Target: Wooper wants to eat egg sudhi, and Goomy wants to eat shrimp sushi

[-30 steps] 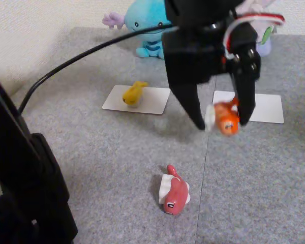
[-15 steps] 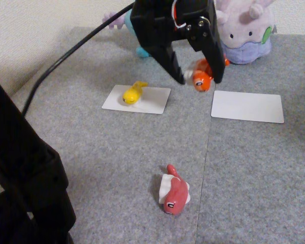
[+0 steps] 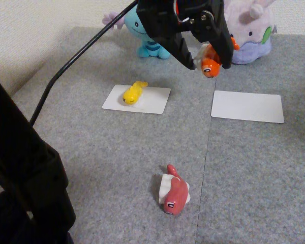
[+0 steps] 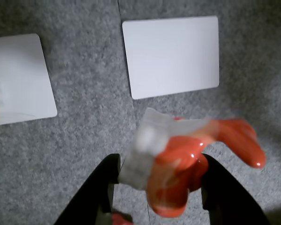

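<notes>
At the top of the fixed view the gripper (image 3: 209,65) hangs above the mat, jaws clamped on the shrimp sushi (image 3: 210,65), just left of Goomy (image 3: 249,35). The egg sushi (image 3: 133,92) lies on the left card (image 3: 155,101), below Wooper (image 3: 142,25).

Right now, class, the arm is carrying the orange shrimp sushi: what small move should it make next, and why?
Probably lower it toward the bare white card in front of Goomy. The gripper holds the shrimp sushi in the air above the mat, short of that card, while the egg sushi already lies on the other card before Wooper.
</notes>
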`<state>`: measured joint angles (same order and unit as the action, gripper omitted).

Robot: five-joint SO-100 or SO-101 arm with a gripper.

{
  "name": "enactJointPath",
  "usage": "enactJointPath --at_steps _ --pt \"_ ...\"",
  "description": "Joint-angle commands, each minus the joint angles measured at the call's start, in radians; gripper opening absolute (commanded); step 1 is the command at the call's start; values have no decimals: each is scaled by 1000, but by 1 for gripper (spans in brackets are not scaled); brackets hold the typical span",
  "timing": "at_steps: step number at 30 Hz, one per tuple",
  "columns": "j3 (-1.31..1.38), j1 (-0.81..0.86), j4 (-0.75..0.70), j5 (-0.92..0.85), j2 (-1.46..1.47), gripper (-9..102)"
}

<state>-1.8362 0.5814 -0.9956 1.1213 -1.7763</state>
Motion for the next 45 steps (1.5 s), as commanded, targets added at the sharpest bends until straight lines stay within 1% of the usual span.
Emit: enactJointPath --at_steps 1,5,13,17,22,28,32,43,45 --pt "55 3 14 11 -29 6" --pt "183 5 -9 32 71 6" --pt "560 32 -110 17 459 6" --pt "755 35 -161 -40 641 6" --pt "922 34 -216 -109 833 6" --pt "1042 51 -241 -138 994 6" --pt "1088 61 -267 -163 1011 7" --pt "1091 67 -268 -164 1014 7" --pt "1091 67 -268 -163 1014 9"
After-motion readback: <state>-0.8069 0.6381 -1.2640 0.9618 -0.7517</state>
